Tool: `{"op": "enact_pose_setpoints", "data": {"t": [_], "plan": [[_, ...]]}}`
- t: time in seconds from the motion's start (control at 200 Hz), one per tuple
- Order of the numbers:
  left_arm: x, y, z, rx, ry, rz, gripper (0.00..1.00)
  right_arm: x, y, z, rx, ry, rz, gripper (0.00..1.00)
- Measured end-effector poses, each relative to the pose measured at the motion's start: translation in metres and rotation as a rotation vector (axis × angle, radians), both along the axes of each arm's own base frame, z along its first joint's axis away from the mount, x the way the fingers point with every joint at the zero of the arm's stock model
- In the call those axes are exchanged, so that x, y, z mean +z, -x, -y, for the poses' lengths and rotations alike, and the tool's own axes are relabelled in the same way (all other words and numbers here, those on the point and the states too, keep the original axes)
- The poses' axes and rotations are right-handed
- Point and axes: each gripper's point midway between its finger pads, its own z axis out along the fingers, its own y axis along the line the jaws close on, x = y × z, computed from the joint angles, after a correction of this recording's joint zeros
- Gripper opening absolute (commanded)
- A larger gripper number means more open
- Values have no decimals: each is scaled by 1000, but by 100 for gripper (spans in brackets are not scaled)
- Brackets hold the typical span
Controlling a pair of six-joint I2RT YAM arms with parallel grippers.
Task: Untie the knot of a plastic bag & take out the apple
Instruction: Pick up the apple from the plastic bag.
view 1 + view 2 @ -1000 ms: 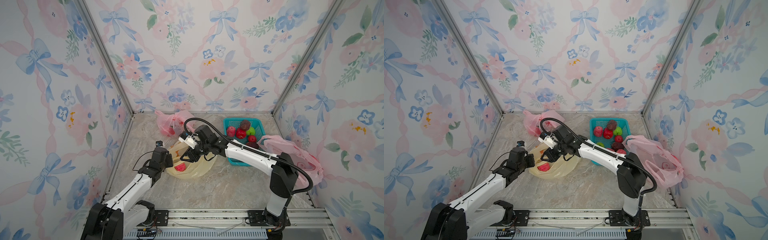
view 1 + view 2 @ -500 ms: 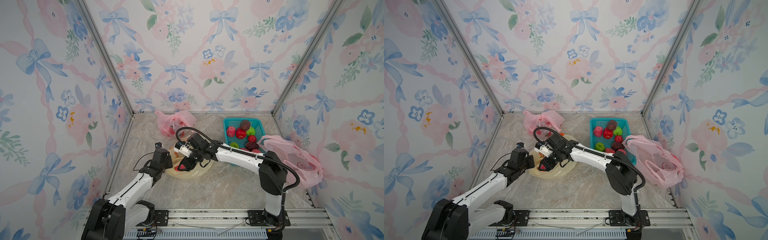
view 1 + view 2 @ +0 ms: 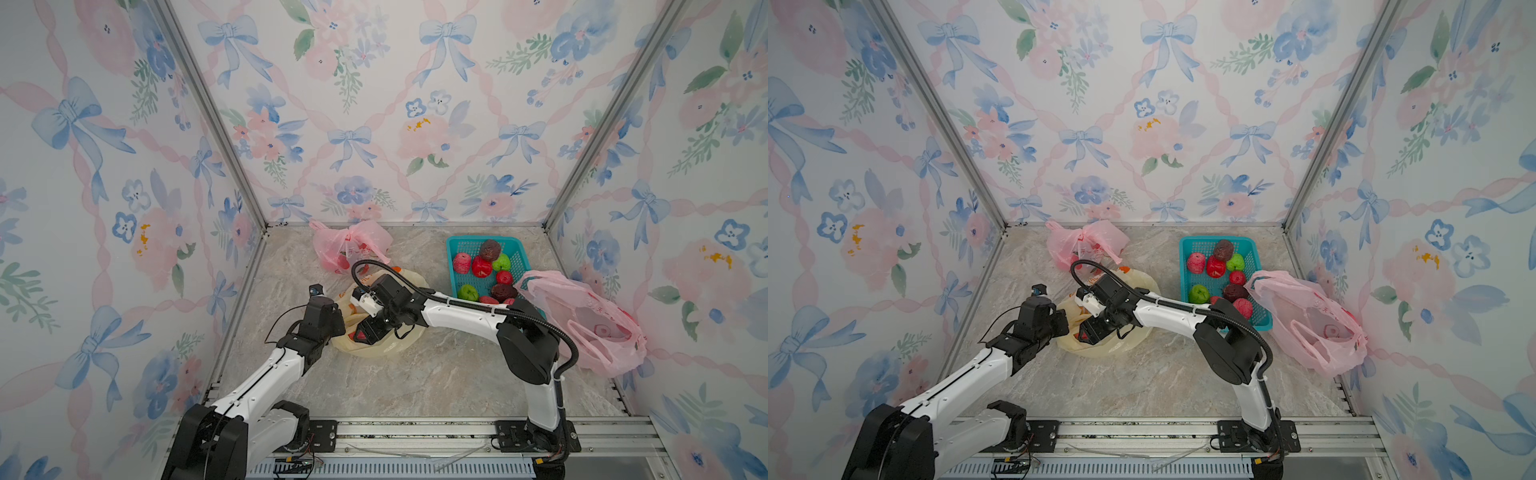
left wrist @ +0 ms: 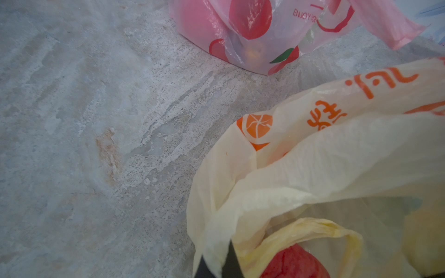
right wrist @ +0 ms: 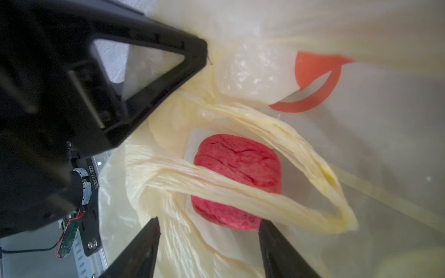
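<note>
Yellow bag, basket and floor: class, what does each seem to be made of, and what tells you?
Yellow bag: thin, glossy plastic film, creased and half see-through. Basket: probably rigid teal plastic, with fine mesh walls. Floor: looks like grey-beige marble, matte and veined, though it could be a printed sheet.

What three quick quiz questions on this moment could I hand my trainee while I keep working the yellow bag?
1. True or false: the red apple is already out of the yellow bag.
2. What is the left gripper pinching?
3. The right gripper is: A) shut on the apple, B) open before the apple, C) over the teal basket.

Key:
1. False; it lies inside, behind a handle loop.
2. The yellow bag's plastic.
3. B.
</note>
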Motion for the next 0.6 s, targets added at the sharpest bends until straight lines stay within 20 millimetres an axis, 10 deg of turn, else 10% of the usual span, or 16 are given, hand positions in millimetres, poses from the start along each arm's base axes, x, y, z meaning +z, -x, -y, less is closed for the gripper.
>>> {"op": "enact_pose_setpoints", "data": {"t": [0.6], "plan": [[-4,-1,4,-14,10,-11,0,-20,-10,-7,-46,14,4,81]]}}
